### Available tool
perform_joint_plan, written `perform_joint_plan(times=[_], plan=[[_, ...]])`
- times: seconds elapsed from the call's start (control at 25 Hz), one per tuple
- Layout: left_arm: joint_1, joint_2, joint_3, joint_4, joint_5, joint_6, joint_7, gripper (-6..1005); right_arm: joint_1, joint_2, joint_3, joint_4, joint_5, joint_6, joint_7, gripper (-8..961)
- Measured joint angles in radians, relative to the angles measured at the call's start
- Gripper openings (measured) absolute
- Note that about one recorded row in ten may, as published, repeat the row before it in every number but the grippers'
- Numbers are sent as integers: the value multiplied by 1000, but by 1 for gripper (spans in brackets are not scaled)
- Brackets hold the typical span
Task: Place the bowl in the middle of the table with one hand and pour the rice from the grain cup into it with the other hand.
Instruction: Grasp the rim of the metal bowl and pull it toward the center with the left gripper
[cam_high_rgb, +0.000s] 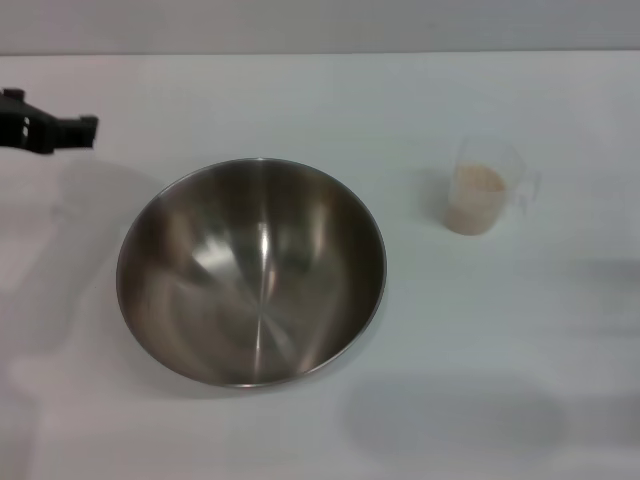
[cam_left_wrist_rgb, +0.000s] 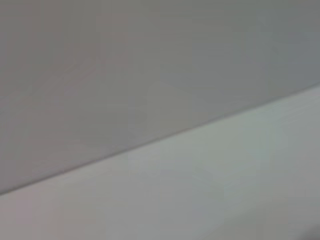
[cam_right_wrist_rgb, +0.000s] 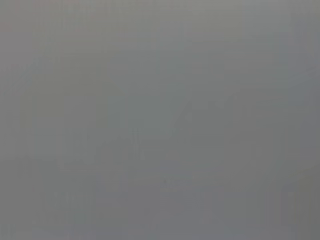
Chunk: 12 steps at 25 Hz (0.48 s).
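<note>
The large stainless-steel bowl (cam_high_rgb: 251, 270) stands upright and empty on the white table (cam_high_rgb: 320, 100), a little left of the middle. The small clear grain cup (cam_high_rgb: 485, 187) stands upright to the bowl's right, well apart from it, its handle pointing right. It holds pale beige rice (cam_high_rgb: 475, 190). My left gripper (cam_high_rgb: 50, 130) shows as a black shape at the far left edge, up and left of the bowl and apart from it. My right gripper is out of view. The left wrist view shows only bare table and wall; the right wrist view shows only plain grey.
The table's far edge (cam_high_rgb: 320, 52) meets a grey wall at the back. Soft shadows lie on the table at the left, the lower middle and the right.
</note>
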Motion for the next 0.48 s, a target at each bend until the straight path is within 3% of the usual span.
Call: perform_joint_plan(times=[0.24, 0.48], plan=[[8, -3, -28, -41, -108, -112, 3, 857, 0, 0, 0, 0, 0, 0, 8, 837], [14, -3, -45, -7, -193, -140, 17, 858, 0, 0, 0, 0, 0, 0, 9, 838]])
